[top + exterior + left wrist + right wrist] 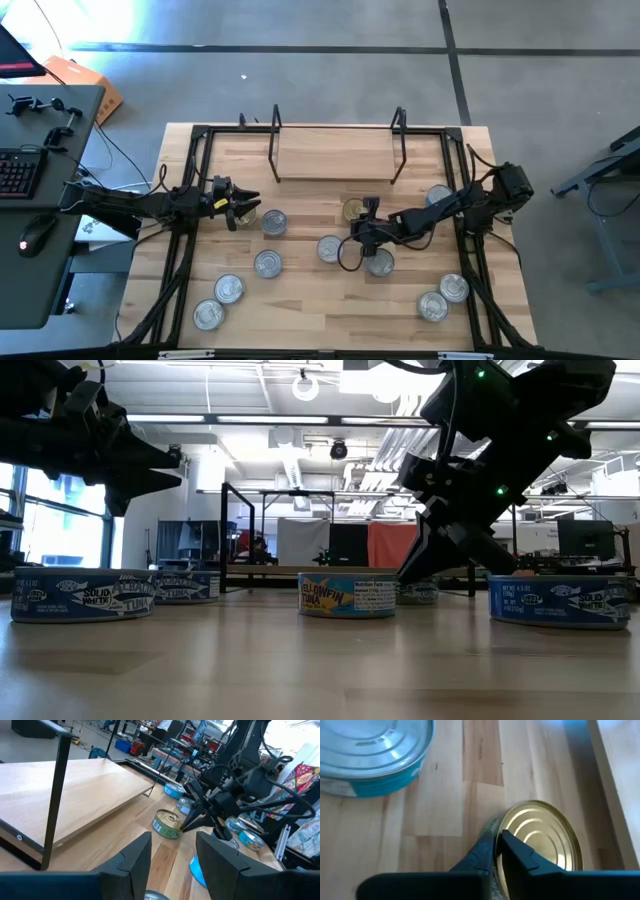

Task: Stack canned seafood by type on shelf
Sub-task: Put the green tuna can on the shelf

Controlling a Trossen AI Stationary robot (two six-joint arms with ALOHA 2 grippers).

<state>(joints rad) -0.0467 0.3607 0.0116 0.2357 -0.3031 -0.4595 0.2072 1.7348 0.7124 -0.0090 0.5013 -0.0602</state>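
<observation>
a: where's the right gripper (358, 222) now?

b: low over the table, just in front of the shelf (335, 166), at the gold-topped tin (540, 840). in its wrist view the two fingers (517, 852) are nearly together, pinching that tin's near rim.

a: so it has hold of it?

b: it looks like a thin rim grip, but the tin still sits on the table. i'd judge this as the start of the pick, not the carry.

a: and the left gripper (243, 206)?

b: hovering off to the other side, fingers partly open with nothing between them, a silver-lidded tin (273, 222) just beside it.

a: the shelf board?

b: bare; no tins on it. the rest of the canned seafood lies scattered on the table, mostly farther from the shelf than the right gripper and to its sides, a blue-labelled tin (370, 757) close by it.

a: next move?

b: probably a firm squeeze, a lift clear of the table, then forward onto the board. a rim pinch that shallow could slip.
</observation>
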